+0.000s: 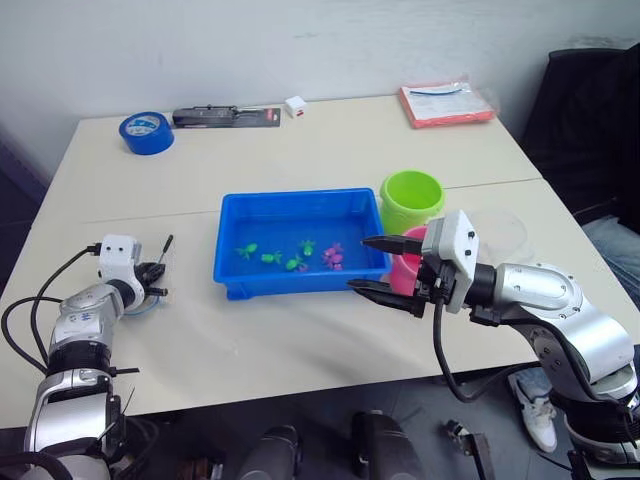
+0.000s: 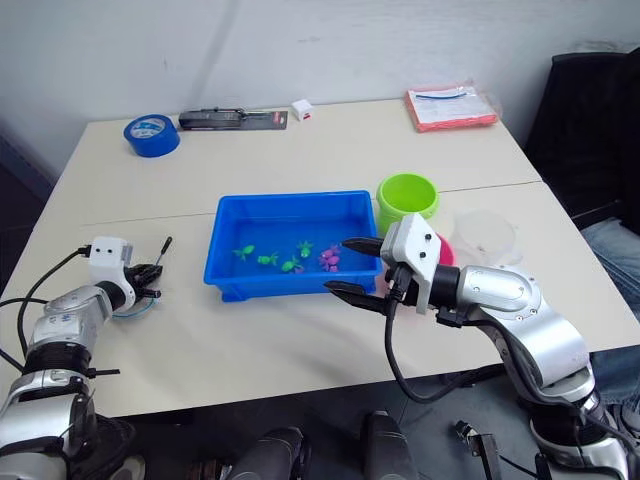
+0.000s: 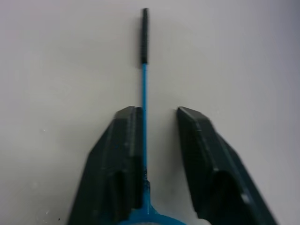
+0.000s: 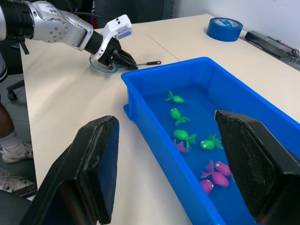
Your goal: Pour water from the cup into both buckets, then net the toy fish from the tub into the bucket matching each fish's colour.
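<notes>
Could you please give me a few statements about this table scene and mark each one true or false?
1. The toy fish lie in the blue tub. True.
2. The left gripper is shut tight on the net. False: its fingers are apart, with the net's handle running between them on the table.
3. The right gripper is open at the tub's right end. True.
4. The green bucket stands inside the tub. False: it stands on the table behind the tub's right corner.
5. The blue tape roll lies beside the pink bucket. False: it lies at the table's far left.
</notes>
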